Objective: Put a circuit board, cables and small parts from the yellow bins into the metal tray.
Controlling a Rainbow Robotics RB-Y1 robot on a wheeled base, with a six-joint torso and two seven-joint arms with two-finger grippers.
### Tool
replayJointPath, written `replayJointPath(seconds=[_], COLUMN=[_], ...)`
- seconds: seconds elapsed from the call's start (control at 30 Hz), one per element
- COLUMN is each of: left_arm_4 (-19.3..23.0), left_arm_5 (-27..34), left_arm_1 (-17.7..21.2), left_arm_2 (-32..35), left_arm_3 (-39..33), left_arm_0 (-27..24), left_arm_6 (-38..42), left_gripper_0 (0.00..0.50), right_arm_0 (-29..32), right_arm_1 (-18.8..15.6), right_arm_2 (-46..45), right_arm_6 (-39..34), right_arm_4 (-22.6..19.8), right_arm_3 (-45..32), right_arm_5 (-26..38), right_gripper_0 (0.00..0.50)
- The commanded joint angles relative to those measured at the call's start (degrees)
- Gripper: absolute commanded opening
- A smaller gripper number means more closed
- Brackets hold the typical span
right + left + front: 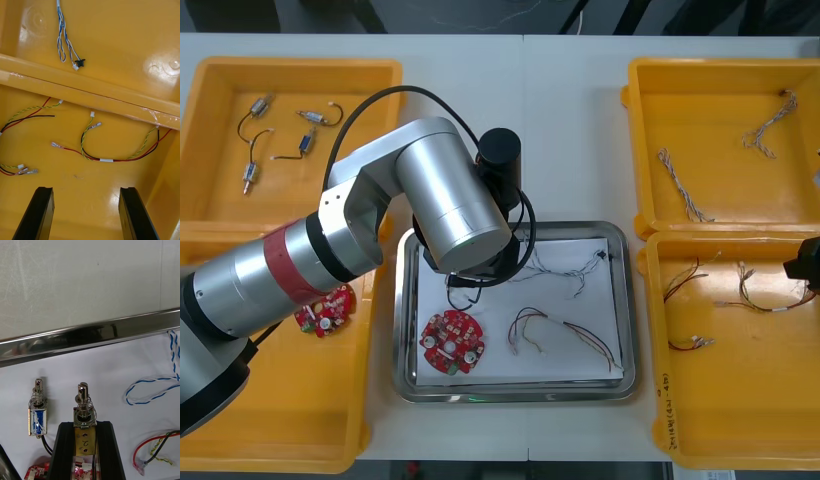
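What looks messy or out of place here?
Nothing stands out. The left gripper holds a small metal part over the metal tray, beside a second small metal part lying inside. The right gripper hangs open over a yellow bin of cables.

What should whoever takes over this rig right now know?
Left gripper: shut on a small metal part, over the metal tray. Right gripper: open, above the red and yellow cables in the near right yellow bin. Lying in the tray: circuit board, blue and white cable, red and yellow cable, second small part. Left to do: release the held part.
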Motion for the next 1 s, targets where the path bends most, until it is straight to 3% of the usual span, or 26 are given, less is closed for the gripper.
replayJointPath(seconds=[0.03,0.3,0.6,0.8,0.9,0.97,1.0], left_arm_4=[-0.44,-1.14,-1.49,-2.46,-2.9,-2.81,-2.81], left_arm_5=[-1.34,-4.24,-4.86,-5.91,-6.27,-6.27,-6.27], left_arm_1=[-1.16,-0.37,0.24,0.68,0.86,1.03,1.12], left_arm_2=[-1.86,-4.32,-4.94,-5.55,-5.82,-5.82,-5.91], left_arm_3=[0.18,0.53,0.71,0.71,0.71,0.71,0.71], left_arm_0=[0.24,1.03,1.47,1.91,2.0,2.0,2.0], left_arm_6=[2.14,2.75,2.93,2.93,2.93,3.02,3.1], left_gripper_0=[0.001,0.002,0.002,0.006,0.084,0.235,0.285], right_arm_0=[0.83,0.83,0.83,1.01,1.01,1.01,1.01], right_arm_1=[0.53,0.53,0.53,0.53,0.53,0.53,0.62], right_arm_2=[0.89,0.89,0.89,0.89,0.89,0.89,0.89], right_arm_6=[-2.96,-3.4,-4.98,-11.75,-13.6,-13.69,-13.69], right_arm_4=[-0.68,-1.12,1.69,1.96,1.87,1.87,1.78], right_arm_3=[-2.39,-2.3,-2.39,-2.3,-2.3,-2.39,-2.39], right_arm_5=[0.16,0.16,0.16,0.16,0.16,0.16,0.16], right_gripper_0=[0.5,0.5,0.5,0.5,0.5,0.5,0.5])
